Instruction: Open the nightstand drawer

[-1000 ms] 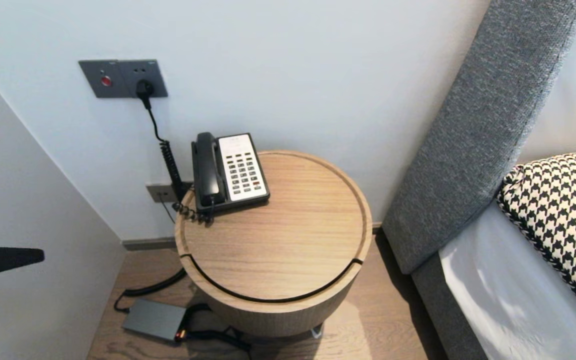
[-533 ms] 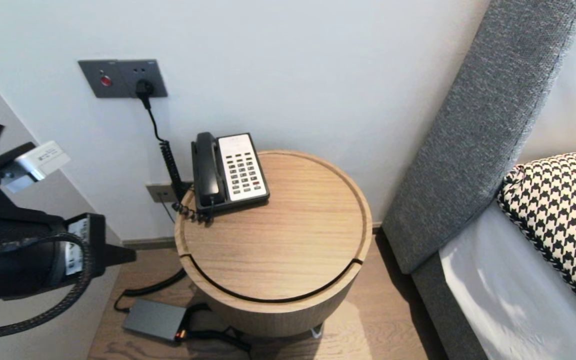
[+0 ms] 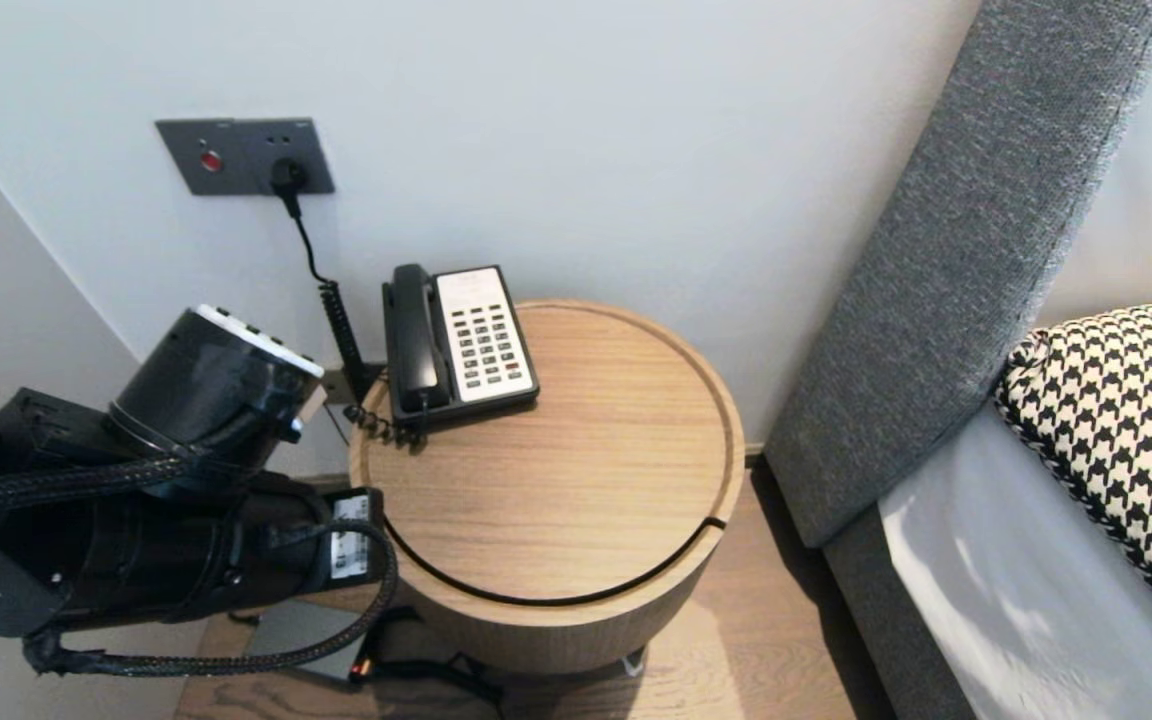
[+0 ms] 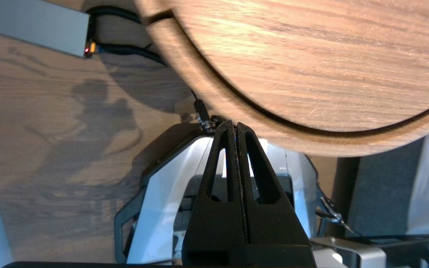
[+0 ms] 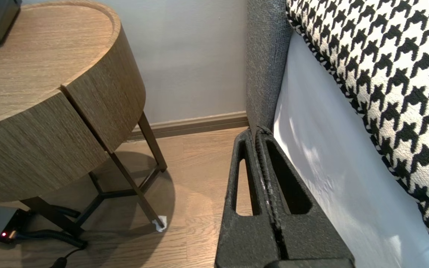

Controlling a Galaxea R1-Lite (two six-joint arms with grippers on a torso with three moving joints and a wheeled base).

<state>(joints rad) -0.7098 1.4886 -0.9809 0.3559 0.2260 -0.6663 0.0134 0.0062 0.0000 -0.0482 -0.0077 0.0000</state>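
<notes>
Round table (image 3: 556, 500) of light wood, flat on top, with a thin dark curved slit by the front edge, next to the bed (image 5: 311, 149). Left gripper (image 4: 235, 126) squeezed tight on nothing, down near the table's front rim. Right gripper (image 5: 256, 133) squeezed tight too, low beside the bed. Black phone (image 3: 458, 345) at the table's back edge.

No legible text, even on telephone (image 3: 460, 340)

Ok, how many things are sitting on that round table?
1: the telephone, at the far left edge of the round table, by the wall. The left arm covers some near rim, so something may be hidden.
</notes>
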